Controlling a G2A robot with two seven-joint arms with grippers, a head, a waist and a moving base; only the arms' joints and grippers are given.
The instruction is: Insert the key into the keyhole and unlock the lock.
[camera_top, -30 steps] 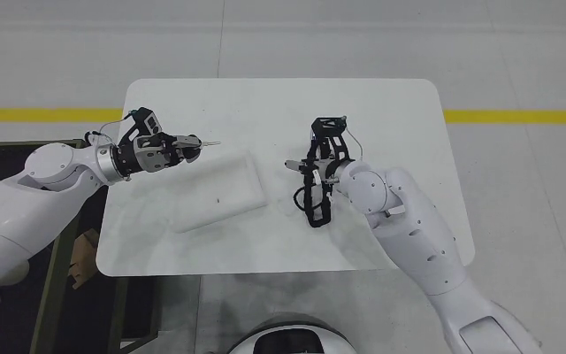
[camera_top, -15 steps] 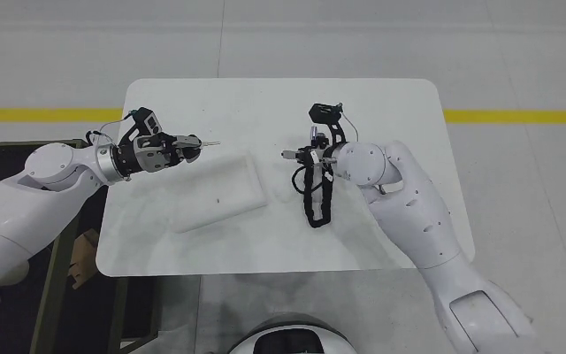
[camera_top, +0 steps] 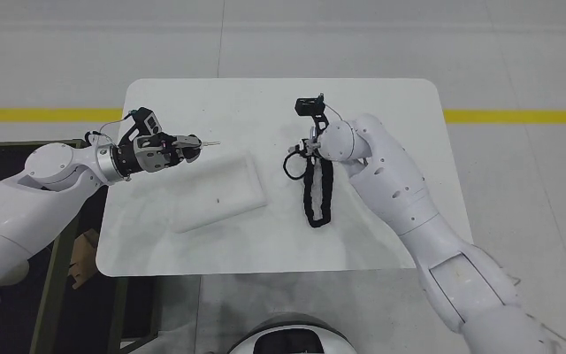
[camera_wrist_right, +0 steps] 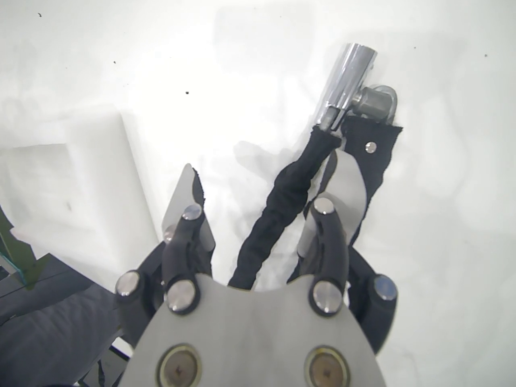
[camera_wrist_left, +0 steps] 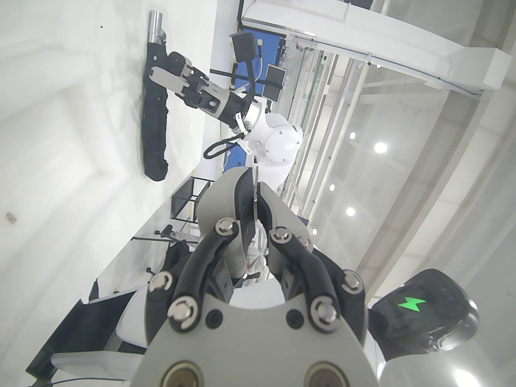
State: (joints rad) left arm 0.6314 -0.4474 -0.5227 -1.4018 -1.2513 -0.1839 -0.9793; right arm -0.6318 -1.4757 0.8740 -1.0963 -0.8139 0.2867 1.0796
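Note:
My left gripper (camera_top: 196, 145) hangs over the table's left side, shut on a thin metal key (camera_top: 210, 143) whose blade (camera_wrist_left: 255, 187) sticks out between the pads toward the lock. The lock (camera_top: 317, 196) is a black fabric-covered cable loop lying near the table's middle. Its chrome cylinder (camera_wrist_right: 346, 82) is at the far end. My right gripper (camera_wrist_right: 266, 187) is open and low over the lock just behind the cylinder. One strand of the cable (camera_wrist_right: 282, 203) lies below the gap between its fingers, and one finger (camera_wrist_right: 342, 179) is over the black strap. The left wrist view shows this gripper (camera_wrist_left: 161, 76) above the lock (camera_wrist_left: 155, 122).
A white foam block (camera_top: 217, 195) lies flat between the two grippers, left of the lock. The white table (camera_top: 380, 97) has bare room at the back and right. A dark cart stands by the table's left edge.
My right gripper has moved along above the lock toward the table's far side, up to the chrome end, and its wrist has turned. The left arm with the key has stayed still.

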